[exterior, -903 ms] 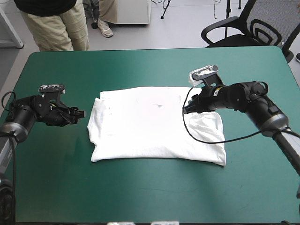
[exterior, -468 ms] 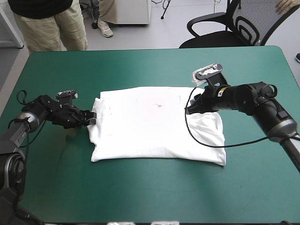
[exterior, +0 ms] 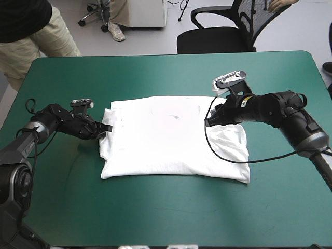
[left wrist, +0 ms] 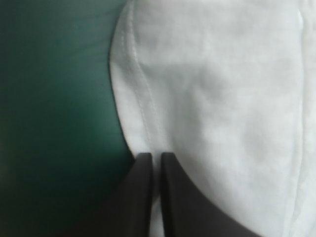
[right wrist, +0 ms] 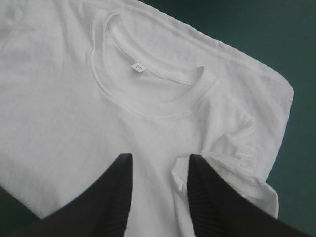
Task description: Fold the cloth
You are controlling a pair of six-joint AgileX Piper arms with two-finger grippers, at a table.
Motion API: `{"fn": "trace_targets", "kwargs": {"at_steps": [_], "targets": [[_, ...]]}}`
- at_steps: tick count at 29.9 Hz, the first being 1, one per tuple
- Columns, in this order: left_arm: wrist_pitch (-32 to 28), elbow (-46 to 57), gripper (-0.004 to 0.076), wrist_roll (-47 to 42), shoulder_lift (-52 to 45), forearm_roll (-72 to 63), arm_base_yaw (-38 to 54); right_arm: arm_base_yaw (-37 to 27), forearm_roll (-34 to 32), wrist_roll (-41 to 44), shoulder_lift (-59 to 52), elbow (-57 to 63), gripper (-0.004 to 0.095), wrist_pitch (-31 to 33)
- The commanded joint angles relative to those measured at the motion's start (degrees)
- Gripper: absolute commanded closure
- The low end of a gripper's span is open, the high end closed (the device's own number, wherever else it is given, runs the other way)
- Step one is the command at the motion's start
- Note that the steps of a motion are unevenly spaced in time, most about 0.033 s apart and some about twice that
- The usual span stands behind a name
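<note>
The white T-shirt (exterior: 171, 140) lies spread flat at the middle of the teal-green table, its collar toward the far side. My left gripper (exterior: 107, 128) lies low at the shirt's left edge. In the left wrist view its black fingers are all but shut (left wrist: 155, 157), with the hem of the T-shirt (left wrist: 222, 98) pinched between them. My right gripper (exterior: 206, 122) rests at the shirt's right side, near a sleeve. Its fingers stand apart (right wrist: 160, 160) over the T-shirt (right wrist: 98, 98), just short of the collar (right wrist: 148, 94), and a raised crease lies by one finger.
Bare teal-green cover (exterior: 155, 207) runs wide along the near side of the table. A narrower bare strip lies beyond the shirt's far edge, and wider ones at both ends.
My left gripper has slid right from the bare cover to the shirt's left edge and closed on the hem. The right gripper has barely moved.
</note>
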Motion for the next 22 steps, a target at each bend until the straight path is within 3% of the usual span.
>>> {"fn": "trace_targets", "kwargs": {"at_steps": [1,11,22], "targets": [[2.24,-0.31,0.0726,1.49,-0.50,-1.05,-1.22,0.07,0.64,-0.46,-1.95,-1.53,0.0561,-2.76],[3.19,-6.76,0.0733,0.95,-7.20,-0.63,-1.09,0.07,0.51,-0.46,-1.95,-1.53,0.0561,-2.76],[11.73,-8.89,0.0733,0.95,-11.79,-1.10,-3.34,0.07,0.62,-0.14,-1.95,-1.65,0.0561,-2.88]]}}
